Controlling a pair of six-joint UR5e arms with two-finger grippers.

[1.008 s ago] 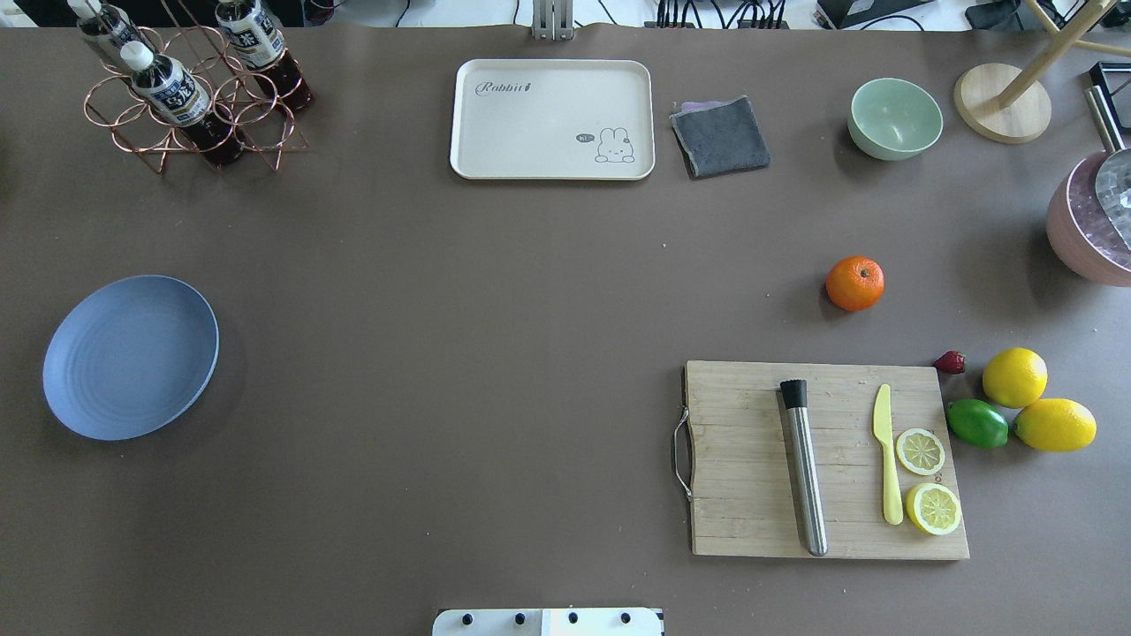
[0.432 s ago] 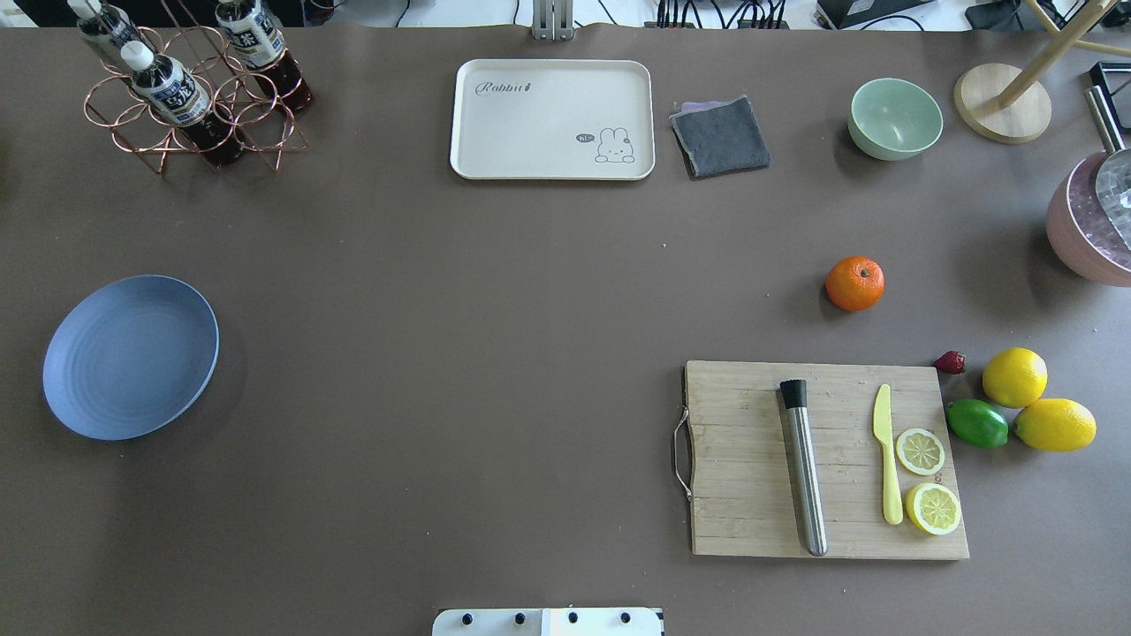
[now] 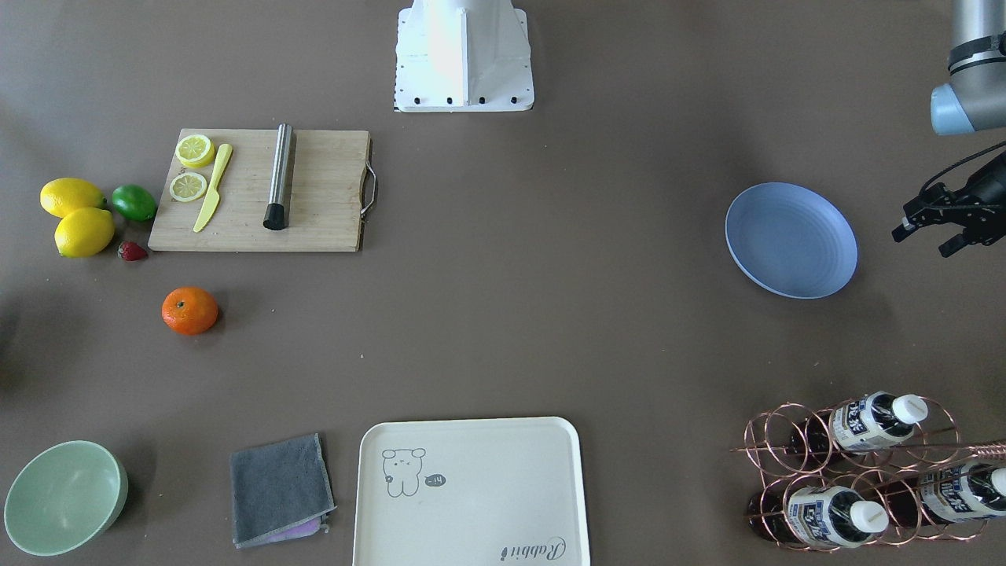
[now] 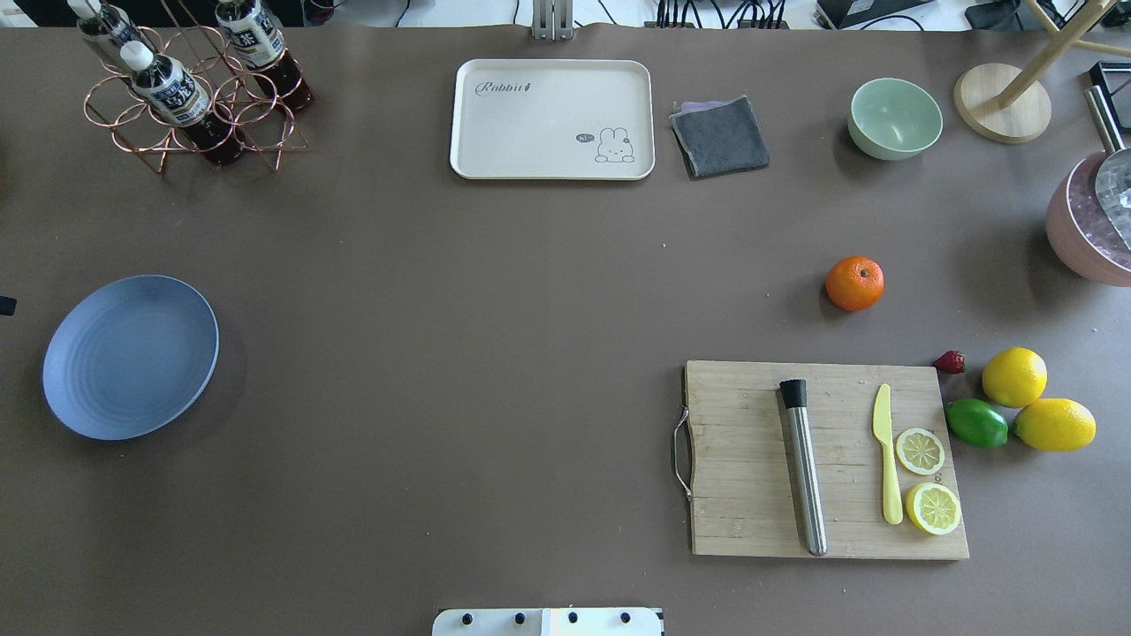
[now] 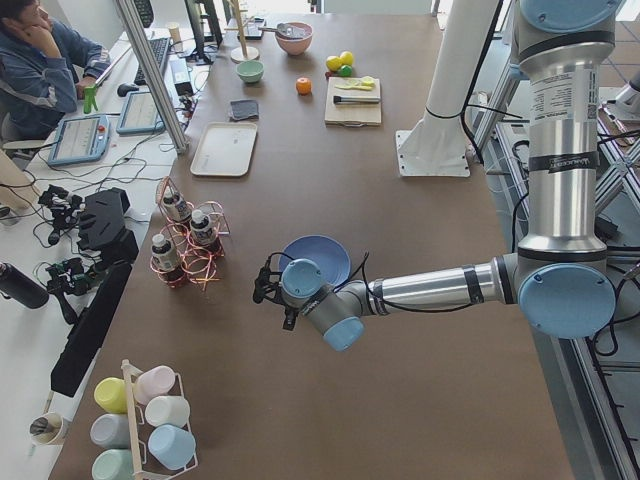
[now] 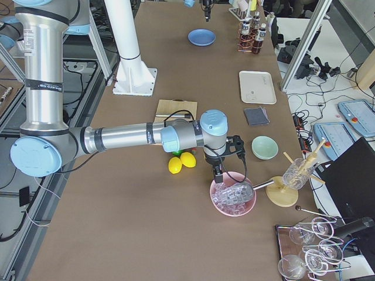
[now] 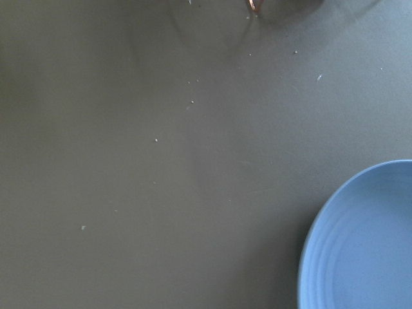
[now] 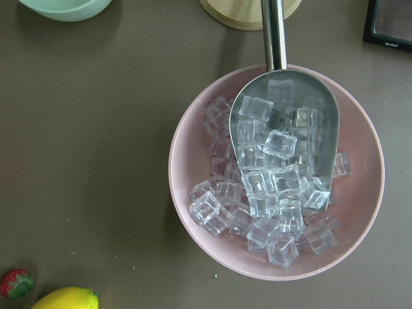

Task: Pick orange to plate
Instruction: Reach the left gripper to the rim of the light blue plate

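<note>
The orange (image 4: 854, 283) sits on the brown table just beyond the cutting board, also in the front view as orange (image 3: 189, 310). The pale-blue plate (image 4: 131, 356) lies empty at the far left, seen too as plate (image 3: 791, 240) and plate (image 7: 360, 244). My left gripper (image 3: 923, 240) hovers just outside the plate's outer side, open with nothing in it; only its dark tip shows at the overhead view's left edge. My right gripper (image 6: 225, 164) hangs over the pink ice bowl, well away from the orange; it is open and empty.
A cutting board (image 4: 826, 459) holds a muddler, yellow knife and lemon slices. Two lemons (image 4: 1014, 377), a lime (image 4: 977, 423) and a strawberry lie to its right. At the back are the mint bowl (image 4: 894, 117), grey cloth, cream tray (image 4: 552, 119) and bottle rack (image 4: 190, 93). The pink ice bowl (image 8: 277, 174) holds a metal scoop.
A dark tip of the left gripper has come into the overhead view at the left edge beside the plate. The orange and the plate have not moved.
</note>
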